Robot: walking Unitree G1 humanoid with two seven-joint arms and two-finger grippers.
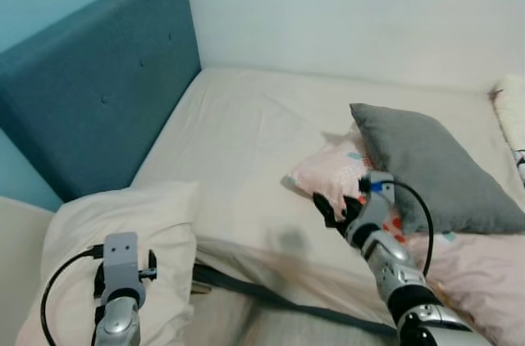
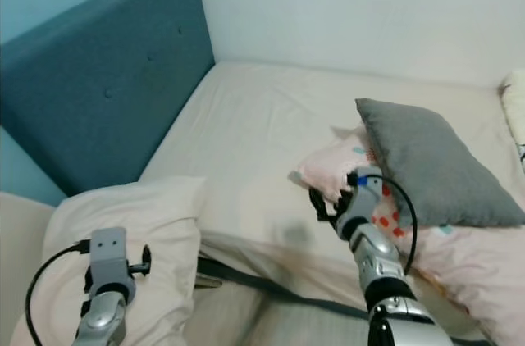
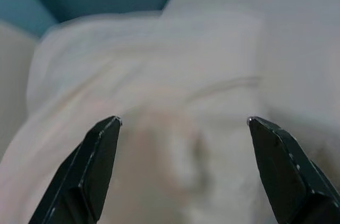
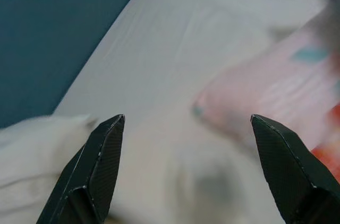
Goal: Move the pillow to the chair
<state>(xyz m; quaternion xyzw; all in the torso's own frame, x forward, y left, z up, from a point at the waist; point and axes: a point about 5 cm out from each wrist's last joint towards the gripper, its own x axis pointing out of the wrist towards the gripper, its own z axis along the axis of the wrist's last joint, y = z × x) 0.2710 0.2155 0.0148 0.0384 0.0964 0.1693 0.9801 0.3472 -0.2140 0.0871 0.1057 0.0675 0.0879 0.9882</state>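
I am holding the right gripper (image 1: 332, 208) with fingers spread at the near corner of the pink pillow (image 1: 332, 170), which is lying under the grey pillow (image 1: 431, 166) toward the bed's (image 1: 238, 141) right edge. The left gripper (image 3: 183, 168) is hanging wide open above the white pillow (image 1: 123, 215) at the near left corner; mid-bed offers open room.

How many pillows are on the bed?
2: a pink patterned pillow mid-bed by the right gripper, and a grey pillow lying on it. More may be hidden at the right edge.
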